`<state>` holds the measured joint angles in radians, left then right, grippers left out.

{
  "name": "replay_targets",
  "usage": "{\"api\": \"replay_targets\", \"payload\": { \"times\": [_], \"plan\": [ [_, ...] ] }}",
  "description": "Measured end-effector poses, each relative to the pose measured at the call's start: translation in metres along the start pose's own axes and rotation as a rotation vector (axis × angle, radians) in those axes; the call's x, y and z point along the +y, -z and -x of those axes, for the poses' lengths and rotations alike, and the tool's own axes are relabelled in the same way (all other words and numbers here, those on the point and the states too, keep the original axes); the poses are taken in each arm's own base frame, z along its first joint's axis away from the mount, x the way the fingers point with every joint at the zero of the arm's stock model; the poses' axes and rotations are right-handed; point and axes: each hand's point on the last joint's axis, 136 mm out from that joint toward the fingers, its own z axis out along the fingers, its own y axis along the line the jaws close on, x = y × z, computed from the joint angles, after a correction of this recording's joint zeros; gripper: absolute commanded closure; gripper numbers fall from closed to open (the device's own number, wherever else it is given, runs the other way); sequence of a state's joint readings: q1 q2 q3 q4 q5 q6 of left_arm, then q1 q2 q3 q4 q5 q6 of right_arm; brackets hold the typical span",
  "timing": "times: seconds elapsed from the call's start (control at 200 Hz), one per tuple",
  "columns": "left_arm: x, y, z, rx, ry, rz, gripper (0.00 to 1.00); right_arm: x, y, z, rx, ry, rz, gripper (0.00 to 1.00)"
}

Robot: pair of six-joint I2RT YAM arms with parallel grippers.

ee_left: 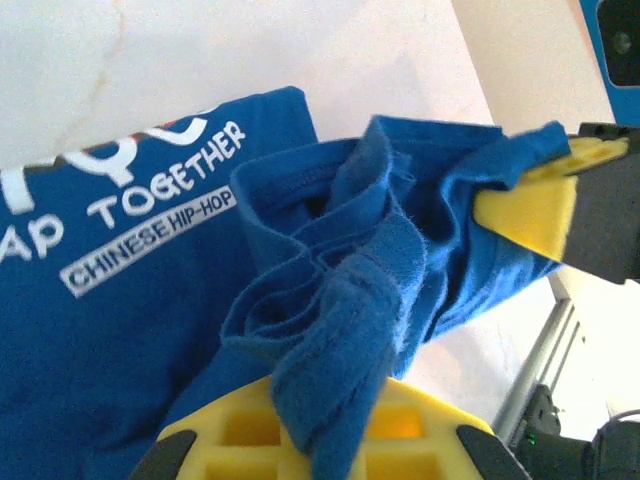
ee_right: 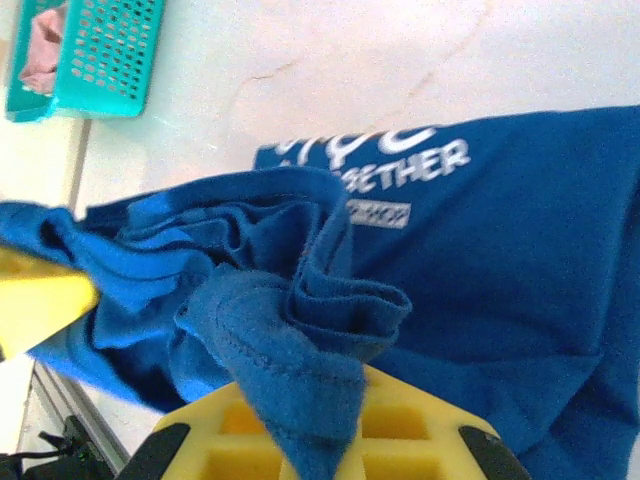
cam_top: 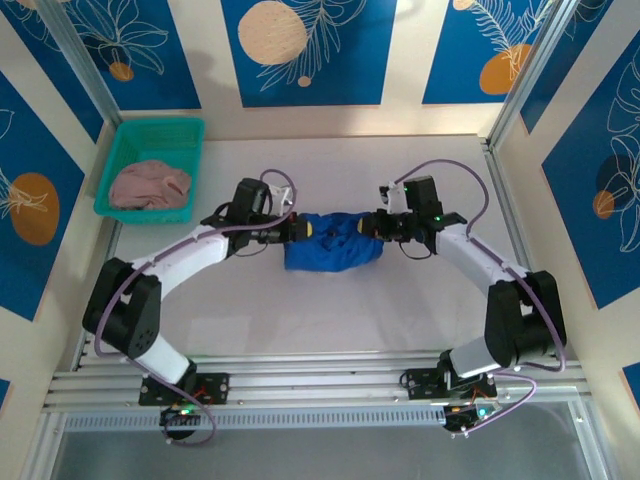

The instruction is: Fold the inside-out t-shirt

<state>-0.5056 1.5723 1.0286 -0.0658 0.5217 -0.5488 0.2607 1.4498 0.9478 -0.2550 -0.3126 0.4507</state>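
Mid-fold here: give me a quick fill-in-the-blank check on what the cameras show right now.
1. The left gripper and right gripper are both shut on the shirt, whose colour is ____.
2. The basket at far left holds a ____ cloth.
3. The lettering on the shirt is ____.
Missing words: blue; pink; white.
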Motion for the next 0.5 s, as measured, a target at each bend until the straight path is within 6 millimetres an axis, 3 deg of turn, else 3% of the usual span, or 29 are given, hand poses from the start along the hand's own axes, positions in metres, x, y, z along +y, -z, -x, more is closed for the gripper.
{"api": "replay_targets", "payload": {
  "times": [0.28, 0.5],
  "plan": [
    [0.043, -0.025, -0.020, 0.045, 0.111, 0.101, 1.00, -0.046, -0.032, -0.012, 0.102, -0.102, -0.111, 1.00],
    [0.069, -0.037, -0.027, 0.057, 0.145, 0.167, 1.00, -0.059, -0.055, 0.003, 0.140, -0.092, -0.140, 0.98]
  ]
}}
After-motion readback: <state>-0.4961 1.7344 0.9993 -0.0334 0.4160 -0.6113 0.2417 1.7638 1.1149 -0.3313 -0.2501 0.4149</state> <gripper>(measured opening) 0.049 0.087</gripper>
